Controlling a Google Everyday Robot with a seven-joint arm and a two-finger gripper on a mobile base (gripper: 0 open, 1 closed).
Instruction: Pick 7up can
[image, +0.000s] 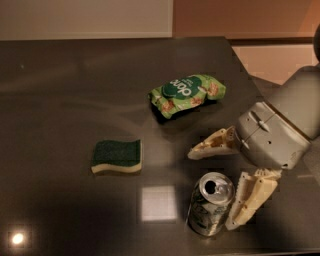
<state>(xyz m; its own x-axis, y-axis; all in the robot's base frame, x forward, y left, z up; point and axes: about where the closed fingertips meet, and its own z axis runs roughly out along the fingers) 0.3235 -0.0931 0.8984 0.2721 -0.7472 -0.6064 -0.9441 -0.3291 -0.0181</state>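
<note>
1. We see the 7up can standing upright on the dark worktop, close to its near edge. Its shiny top shows a dark spot by the pull tab; we cannot tell what is inside.
2. The gripper is spread wide and holds nothing. One pale finger lies behind the can, pointing left. The other runs down the can's right side, just beside it; we cannot tell whether it touches.
3. The grey wrist housing sits behind and to the right of the can, over the worktop's right part.
4. A green snack bag lies flat well behind the can, apart from the gripper's rear finger.
5. A green and cream sponge lies to the left of the can and a little behind it, well apart.
6. Just left of the can a pale square of reflected light rests on bare surface, and the worktop is bare from there to the sponge.
7. The worktop's right edge runs behind the wrist housing, right of the can, with tan floor beyond.
</note>
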